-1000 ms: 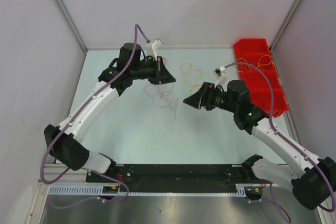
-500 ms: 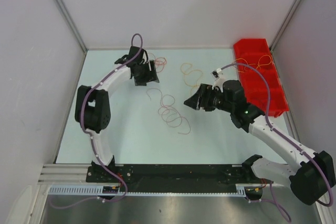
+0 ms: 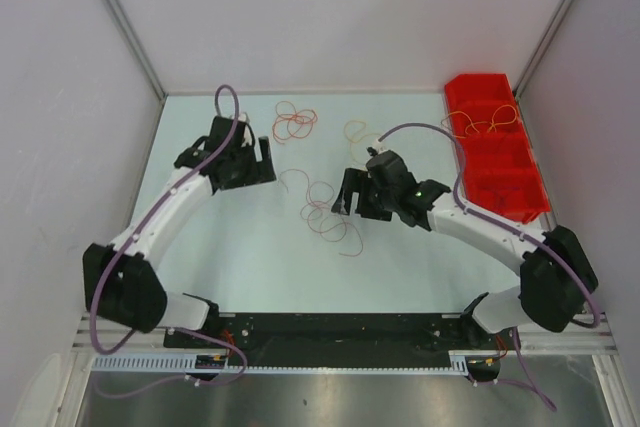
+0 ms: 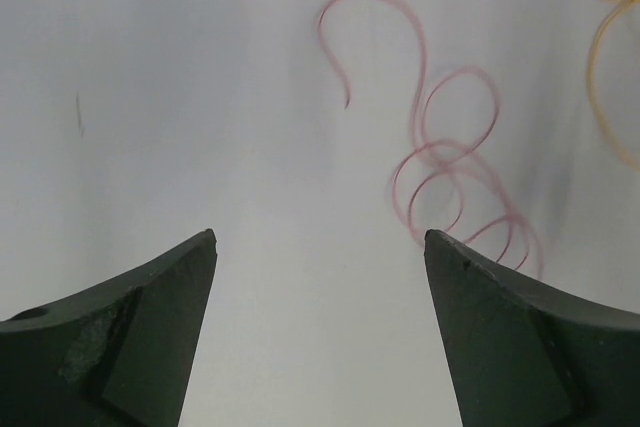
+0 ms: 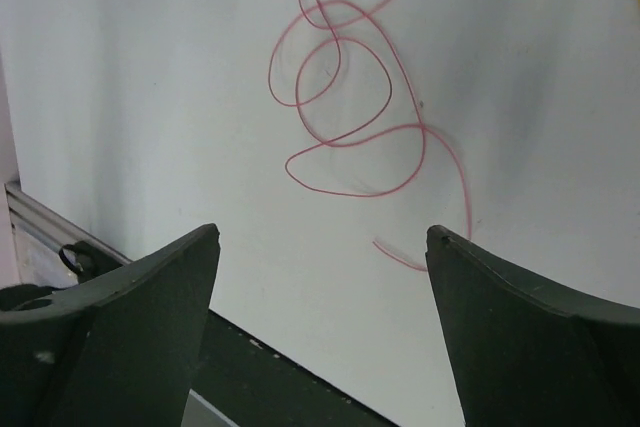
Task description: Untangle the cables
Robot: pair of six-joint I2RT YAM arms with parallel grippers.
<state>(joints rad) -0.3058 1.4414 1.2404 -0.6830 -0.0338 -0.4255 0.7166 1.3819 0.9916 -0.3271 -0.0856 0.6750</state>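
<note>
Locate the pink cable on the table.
Top view: the pink cable lies in loose loops near the centre, between the left gripper and the right gripper, closest to the right one; the red cable sits farther back.

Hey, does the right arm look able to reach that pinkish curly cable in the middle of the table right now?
Probably yes. The right gripper is open, and the pinkish cable lies loose on the table just ahead of it, nothing covering it. The left gripper sits well clear.
</note>
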